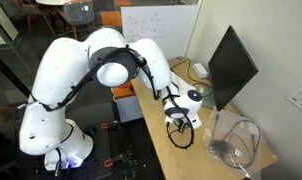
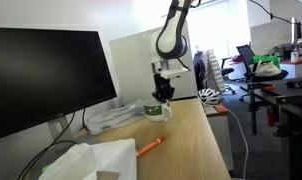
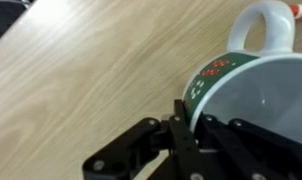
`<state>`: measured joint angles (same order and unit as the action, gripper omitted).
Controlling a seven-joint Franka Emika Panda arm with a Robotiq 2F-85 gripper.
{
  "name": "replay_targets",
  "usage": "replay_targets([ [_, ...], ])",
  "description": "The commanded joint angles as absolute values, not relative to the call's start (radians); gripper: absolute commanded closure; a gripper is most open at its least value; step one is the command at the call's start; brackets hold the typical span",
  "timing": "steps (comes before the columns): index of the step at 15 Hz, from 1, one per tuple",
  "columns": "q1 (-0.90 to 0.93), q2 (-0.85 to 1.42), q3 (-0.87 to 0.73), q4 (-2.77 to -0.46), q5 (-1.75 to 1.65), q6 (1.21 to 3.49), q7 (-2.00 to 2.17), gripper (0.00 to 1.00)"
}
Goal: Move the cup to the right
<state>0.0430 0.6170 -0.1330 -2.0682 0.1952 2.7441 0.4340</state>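
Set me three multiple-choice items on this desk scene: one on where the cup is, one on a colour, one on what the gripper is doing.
1. Where is the cup?
A. Just above the wooden table, near the monitor
B. On the floor
C. On top of the monitor

2. What colour is the band round the cup's outside?
A. Blue
B. Green with red marks
C. Black

3. What is the gripper doing?
A. Hanging open high above the table
B. Gripping the monitor's edge
C. Closed on the cup's rim

Key:
1 A: in an exterior view the cup is held just above the table by the monitor.
2 B: the wrist view shows green with red marks.
3 C: in the wrist view the fingers straddle the cup's wall.
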Motion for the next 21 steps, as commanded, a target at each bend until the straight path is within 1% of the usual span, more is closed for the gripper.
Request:
replay_targets([
  [1, -0.028, 0.482, -0.127, -2.228, 0.252, 2.824, 0.392, 0.97],
  [6, -0.073, 0.403, -0.185, -2.353, 0.24, 2.801, 0.412, 0.97],
  [10, -0.059, 0.419, -0.195, -2.377, 0.239, 2.789, 0.444, 0.97],
  [14, -0.013, 0.45, -0.208, -2.373, 0.224, 2.804, 0.487, 0.97],
  [21, 0.157, 0.52, -0.313, -2.373, 0.116, 2.878, 0.585, 0.97],
])
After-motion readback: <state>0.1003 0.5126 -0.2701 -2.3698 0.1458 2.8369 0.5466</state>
